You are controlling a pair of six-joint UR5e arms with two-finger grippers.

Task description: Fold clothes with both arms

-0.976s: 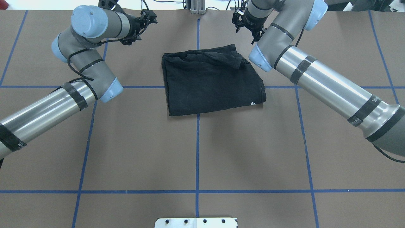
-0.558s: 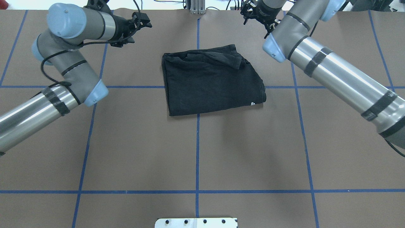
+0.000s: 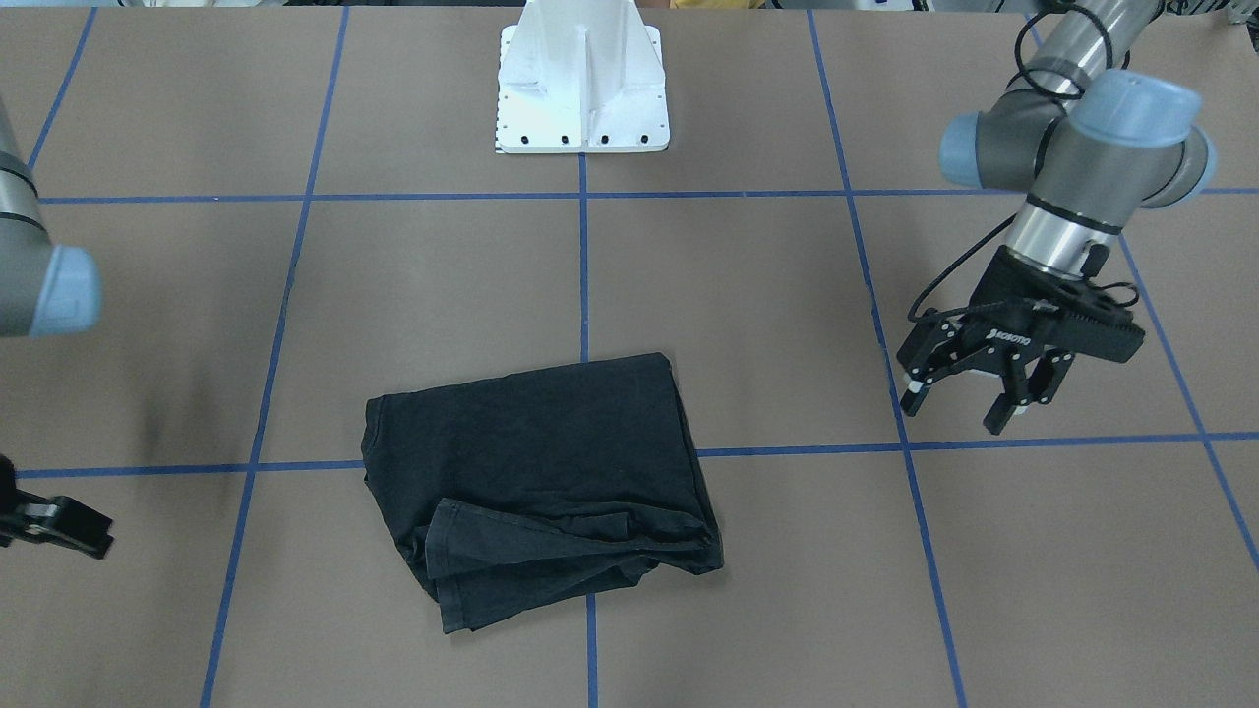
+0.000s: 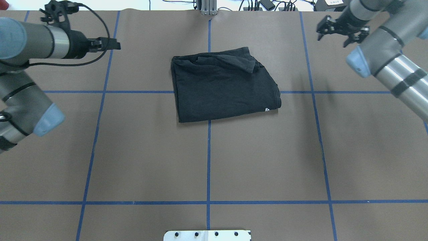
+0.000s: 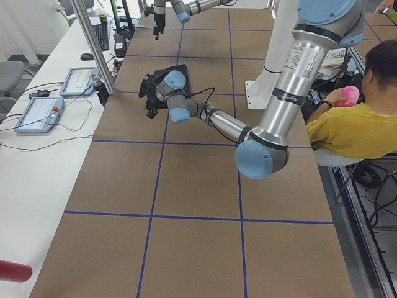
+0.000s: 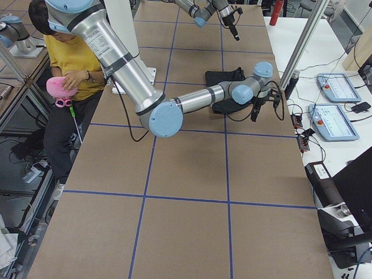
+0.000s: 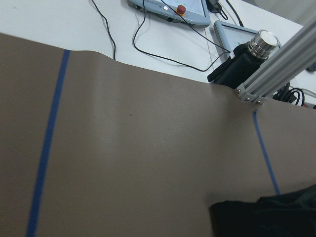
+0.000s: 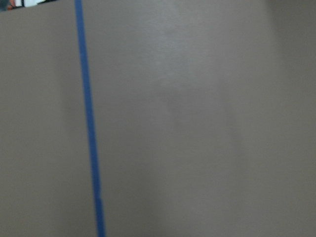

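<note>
Sitting folded, T-shirt (image 4: 224, 85) far from left fingers (image 3: 1005, 408), right fingers (image 4: 320, 32).

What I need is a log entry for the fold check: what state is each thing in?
T-shirt: folded, lying flat, far edge rumpled, not held.
Left gripper: open, empty, clear of the T-shirt.
Right gripper: open, empty, clear of the T-shirt.

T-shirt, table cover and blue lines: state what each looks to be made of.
T-shirt: soft matte knit fabric, probably cotton; it creases and shows stitched hems.
Table cover: matte brown sheet, likely paper or thin board; its far edge lies slightly wavy.
Blue lines: seemingly adhesive tape, in flat narrow strips that cross in a grid.
</note>
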